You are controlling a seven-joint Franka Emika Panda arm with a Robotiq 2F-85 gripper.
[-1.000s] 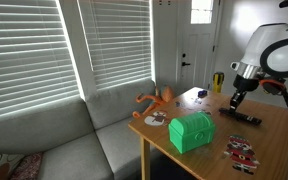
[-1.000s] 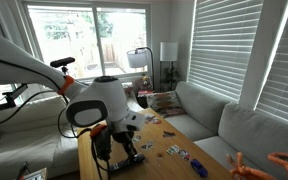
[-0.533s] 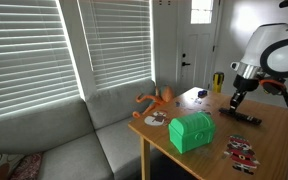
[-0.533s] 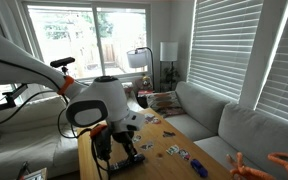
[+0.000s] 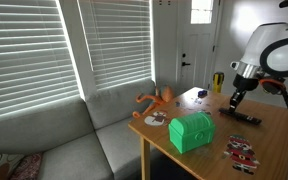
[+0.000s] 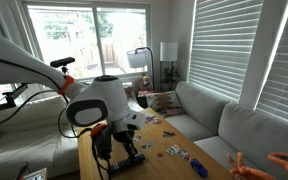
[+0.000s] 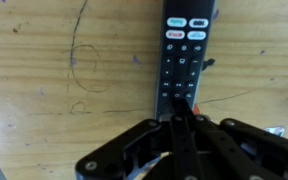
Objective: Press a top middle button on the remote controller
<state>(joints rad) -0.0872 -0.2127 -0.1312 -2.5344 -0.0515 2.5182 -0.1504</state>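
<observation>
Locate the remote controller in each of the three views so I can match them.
Exterior view: the remote controller lies at the right on the wooden table, just below the gripper.
Exterior view: a dark bar, low and left of centre, partly hidden by the gripper.
Wrist view: top, right of centre, running down to the gripper.
Shared landmark: the gripper over the remote.
</observation>
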